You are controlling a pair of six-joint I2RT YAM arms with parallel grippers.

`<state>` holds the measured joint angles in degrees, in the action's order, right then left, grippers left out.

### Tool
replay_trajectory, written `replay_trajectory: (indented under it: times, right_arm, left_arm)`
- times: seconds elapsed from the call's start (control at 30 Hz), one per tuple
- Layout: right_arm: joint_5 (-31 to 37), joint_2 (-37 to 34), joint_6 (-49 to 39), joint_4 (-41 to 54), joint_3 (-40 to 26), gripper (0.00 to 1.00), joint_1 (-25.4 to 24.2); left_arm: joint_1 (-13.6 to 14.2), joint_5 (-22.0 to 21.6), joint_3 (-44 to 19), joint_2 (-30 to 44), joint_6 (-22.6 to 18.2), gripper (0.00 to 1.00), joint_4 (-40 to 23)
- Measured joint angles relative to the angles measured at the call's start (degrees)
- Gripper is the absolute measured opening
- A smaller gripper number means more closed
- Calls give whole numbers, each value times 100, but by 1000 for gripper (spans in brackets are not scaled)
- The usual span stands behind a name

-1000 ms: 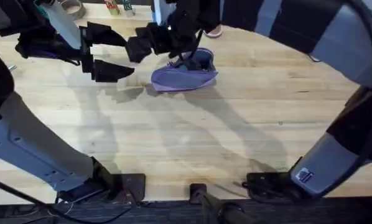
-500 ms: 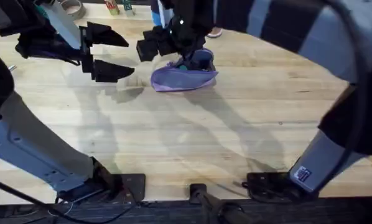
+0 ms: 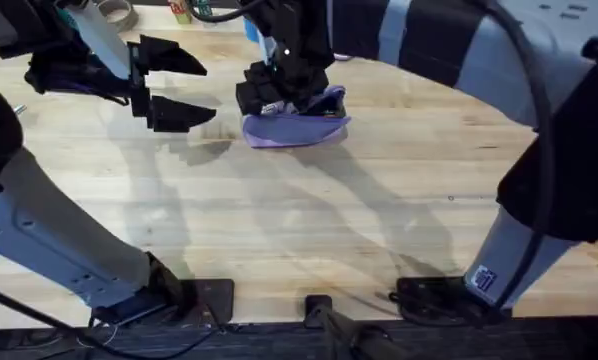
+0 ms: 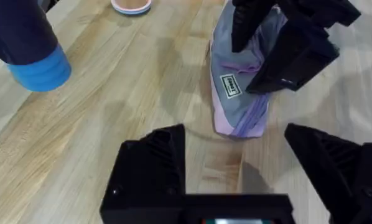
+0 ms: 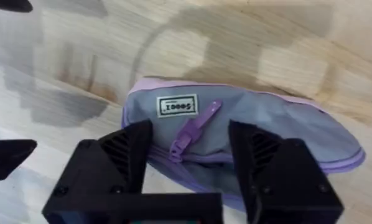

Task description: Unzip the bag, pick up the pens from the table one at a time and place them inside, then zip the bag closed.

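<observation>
- The bag (image 3: 297,128), a soft oblong pouch of lilac and grey fabric, lies on the pale, grained wooden surface (image 3: 309,220) toward 12 o'clock in the overhead view
- A small white label and a lilac zipper pull (image 5: 191,129) show on its grey side
- The right tool (image 5: 191,163), blocky and black, hangs spread just over the zipper, gripping nothing
- The left tool (image 3: 169,88) sits at the bag's 9 o'clock, wide open and empty, well apart from it
</observation>
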<state>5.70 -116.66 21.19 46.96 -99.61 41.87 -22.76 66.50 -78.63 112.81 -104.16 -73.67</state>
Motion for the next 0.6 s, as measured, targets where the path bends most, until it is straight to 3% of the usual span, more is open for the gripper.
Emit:
replay_trajectory:
  times: [0.3,0.43,0.53,0.6]
  right_arm:
    - [33,-94,47,8,-2,369,2]
    - [33,-94,87,8,-2,155,22]
    - [36,-94,93,10,-2,50,50]
    - [42,-94,92,17,-2,34,61]
  left_arm:
    - [0,0,0,0,0,993,0]
    - [0,0,0,0,0,993,0]
    - [0,0,0,2,0,993,0]
    - [0,0,0,0,0,993,0]
